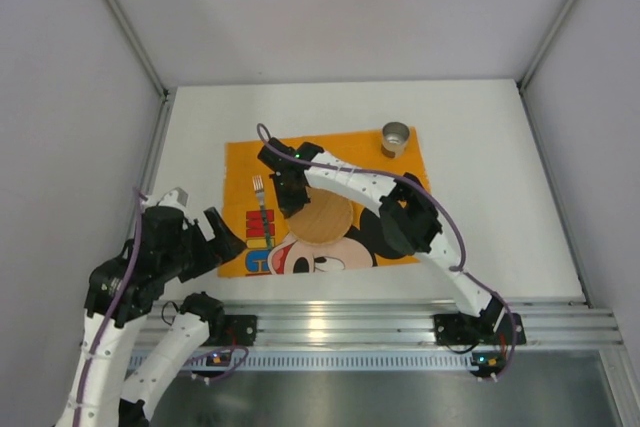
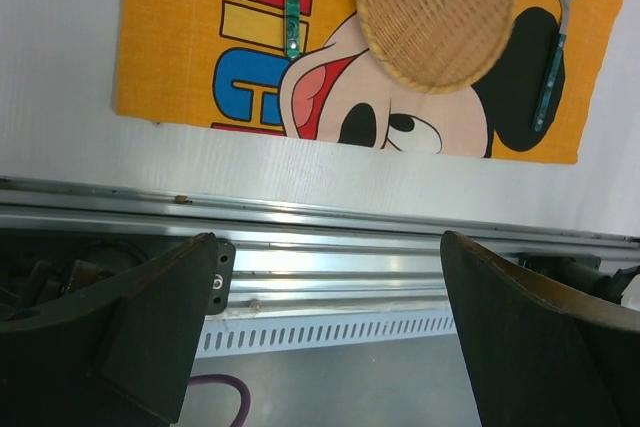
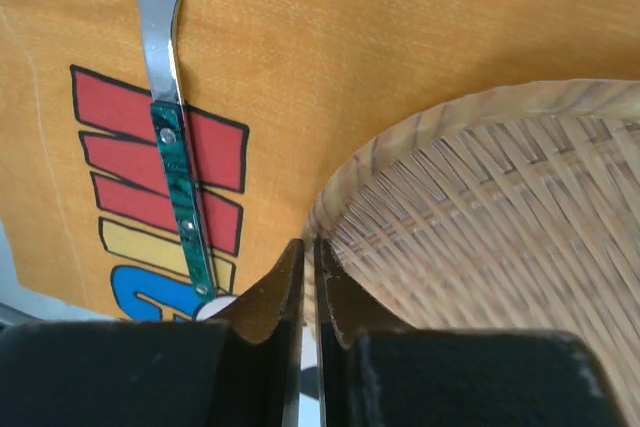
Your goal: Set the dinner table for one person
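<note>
White panel walls (image 1: pixel 330 7) close off three sides of the cell, and on my top feed the dinner table (image 1: pixel 500 217) spreads plain and white between them. An orange Mickey Mouse cloth (image 1: pixel 340 152) lies flat on the near middle of it. On the cloth I see a woven plate (image 1: pixel 325 222) over the printed face. A fork (image 1: pixel 261 209) with a green handle lies just to the plate's left, tines pointing away from the arm bases. A metal cup (image 1: pixel 396 137) stands upright at the cloth's far right corner. From the left wrist camera I also pick out a spoon (image 2: pixel 550 77) with a green handle, lying on the cloth on the other side of the plate.

The right gripper (image 3: pixel 308 247) reaches across the cloth to the plate's left edge. On its own camera the two fingers are pinched together with the woven rim caught between them. The left gripper (image 2: pixel 328 247) hangs near the front-left of the table above the aluminium rail (image 2: pixel 320 262), jaws spread wide, holding nothing.
</note>
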Available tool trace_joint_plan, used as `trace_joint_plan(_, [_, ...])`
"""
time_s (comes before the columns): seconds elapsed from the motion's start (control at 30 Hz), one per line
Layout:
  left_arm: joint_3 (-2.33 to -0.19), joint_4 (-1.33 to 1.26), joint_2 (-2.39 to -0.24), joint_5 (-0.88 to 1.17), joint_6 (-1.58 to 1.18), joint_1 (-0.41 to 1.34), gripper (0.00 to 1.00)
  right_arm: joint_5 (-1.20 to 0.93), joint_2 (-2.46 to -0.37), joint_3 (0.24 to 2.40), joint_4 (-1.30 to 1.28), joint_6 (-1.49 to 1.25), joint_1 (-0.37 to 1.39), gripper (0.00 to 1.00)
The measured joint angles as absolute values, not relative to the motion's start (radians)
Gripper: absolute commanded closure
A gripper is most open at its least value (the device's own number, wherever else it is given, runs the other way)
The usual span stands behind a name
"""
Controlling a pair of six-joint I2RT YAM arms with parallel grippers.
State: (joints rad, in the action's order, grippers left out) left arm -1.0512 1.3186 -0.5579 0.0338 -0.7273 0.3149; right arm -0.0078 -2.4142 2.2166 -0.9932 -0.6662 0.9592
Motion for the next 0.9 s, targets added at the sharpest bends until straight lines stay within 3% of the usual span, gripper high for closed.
trace_joint_plan(0.2, [-1.056, 1.324, -0.536, 0.005, -0.745, 0.315, 0.02, -0.077, -2.449, 2.185, -0.956, -0.656, 0.954, 1.00])
trace_joint_plan(0.27, [-1.056, 1.327, -0.524, -0.002, -0.755, 0.315, 0.02, -0.087, -2.449, 2.184, -0.951, -0.646, 0.953, 0.95])
trace_joint_plan(0.47, [-1.055, 1.337, -0.517, -0.017, -0.765, 0.315, 0.02, -0.096, -2.391, 2.109, -0.928, -0.604, 0.944, 0.60])
trace_joint_plan(0.5, [-1.055, 1.338, -0.518, -0.017, -0.765, 0.315, 0.02, -0.094, -2.371, 2.099, -0.934, -0.596, 0.944, 0.49])
trace_joint_plan(0.63, [-1.054, 1.340, -0.540, -0.017, -0.760, 0.315, 0.02, -0.078, -2.256, 2.092, -0.953, -0.570, 0.931, 0.27])
trace_joint_plan(0.9, [-1.055, 1.308, -0.649, -0.016, -0.726, 0.315, 0.02, -0.006, -1.854, 2.076, -0.961, -0.466, 0.911, 0.21])
